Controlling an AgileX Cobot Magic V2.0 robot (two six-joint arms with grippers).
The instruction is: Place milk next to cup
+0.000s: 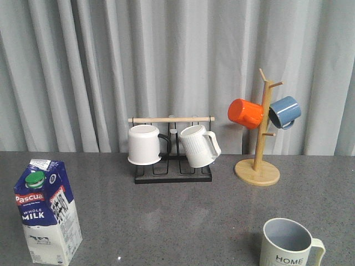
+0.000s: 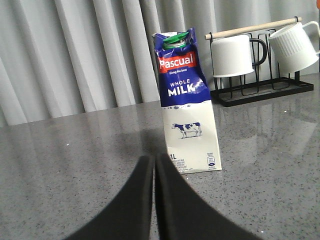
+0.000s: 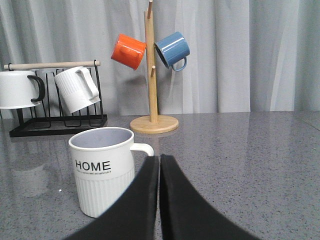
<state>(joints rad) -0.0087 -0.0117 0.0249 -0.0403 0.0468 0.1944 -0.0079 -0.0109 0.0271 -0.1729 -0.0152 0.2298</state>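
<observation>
The milk (image 1: 46, 212) is a tall blue-and-white carton with a green cap, standing upright at the table's front left. It also shows in the left wrist view (image 2: 186, 102), just beyond my left gripper (image 2: 154, 159), which is shut and empty. The cup (image 1: 287, 244), a cream ribbed mug lettered "HOME", stands at the front right. In the right wrist view the cup (image 3: 102, 169) stands close in front of my right gripper (image 3: 159, 159), which is shut and empty. Neither gripper shows in the front view.
A black wire rack (image 1: 173, 173) at the back centre holds a plain white mug (image 1: 144, 144) and a ribbed white mug (image 1: 198, 145). A wooden mug tree (image 1: 258, 160) at the back right carries an orange mug (image 1: 245, 113) and a blue mug (image 1: 285, 112). A grey curtain hangs behind.
</observation>
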